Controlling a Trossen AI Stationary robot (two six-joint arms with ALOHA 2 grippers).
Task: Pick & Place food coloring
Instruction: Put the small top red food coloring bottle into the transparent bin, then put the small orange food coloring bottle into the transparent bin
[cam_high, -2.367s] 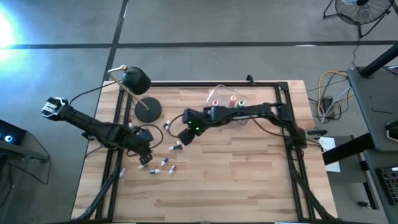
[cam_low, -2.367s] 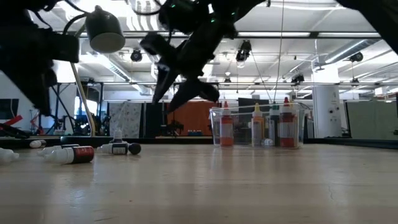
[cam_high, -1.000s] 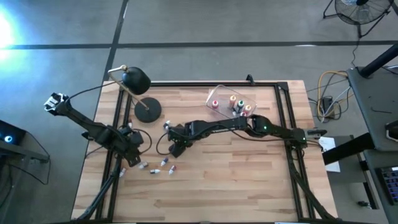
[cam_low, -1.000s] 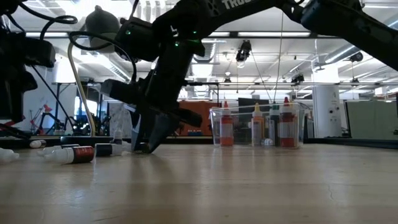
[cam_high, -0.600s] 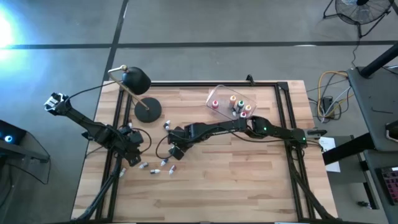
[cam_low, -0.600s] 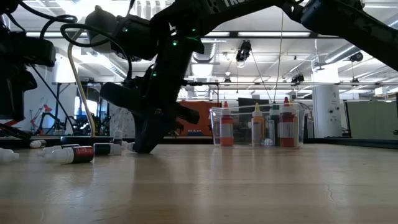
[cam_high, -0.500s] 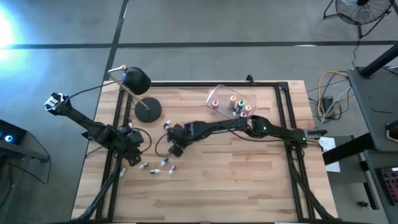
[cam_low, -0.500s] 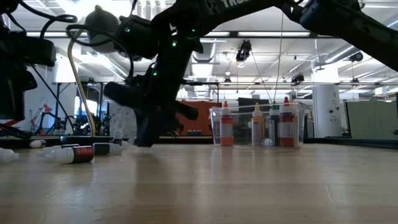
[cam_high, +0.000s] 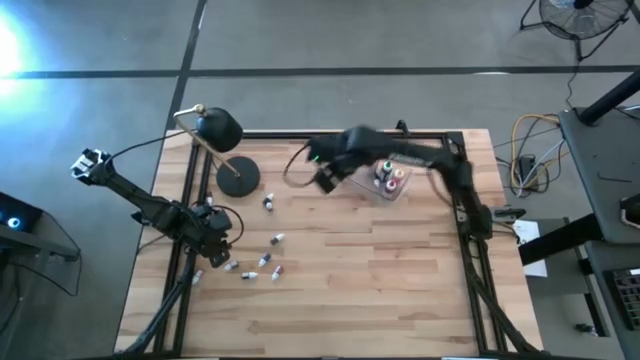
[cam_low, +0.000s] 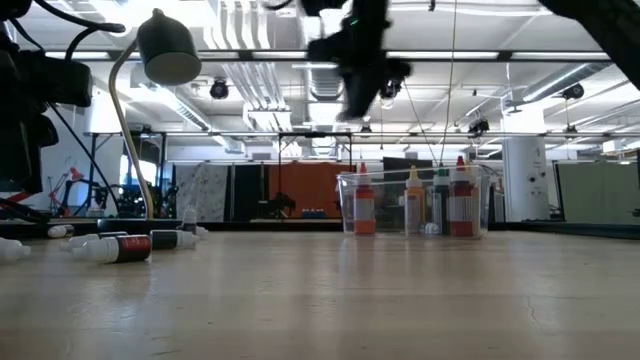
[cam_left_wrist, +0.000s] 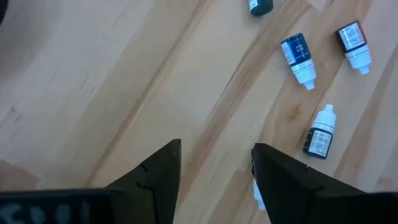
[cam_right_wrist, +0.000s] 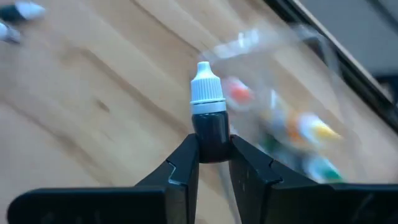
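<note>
Right claw (cam_right_wrist: 214, 163) pinched dark bottle (cam_right_wrist: 210, 124), white cap up, to carry it. In high view, claw hung at upper middle, beside tub (cam_high: 392, 187), likely for drop-in. Left claw (cam_left_wrist: 214, 158) spread, waiting over loose bottles (cam_high: 262, 258) at lower left of bench (cam_high: 380, 290).

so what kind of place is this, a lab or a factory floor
Probably a robotics lab in a large open industrial hall: a wooden table with mounted arms, exposed ceiling ducts and strip lights, and a floor fan beside equipment benches.
</note>
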